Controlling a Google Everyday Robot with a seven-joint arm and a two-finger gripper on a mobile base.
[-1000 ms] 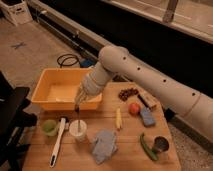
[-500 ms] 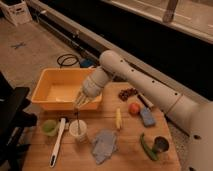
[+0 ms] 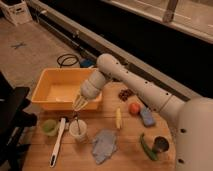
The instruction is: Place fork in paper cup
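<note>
The white paper cup stands on the wooden table, front left of centre. The slim fork stands in the cup, leaning, with its handle sticking up above the rim. My gripper hangs just above the fork's top end, in front of the yellow bin. Its fingers are only slightly apart and I see a small gap between them and the fork.
A yellow bin sits behind the cup. A translucent green cup and a white-handled utensil lie to its left. To its right are a blue cloth, a banana, an orange fruit, a blue sponge, a green pepper and a dark can.
The gripper came down over the paper cup with the fork. The fork now stands in the cup, and the fingers have only begun to open just above it.
</note>
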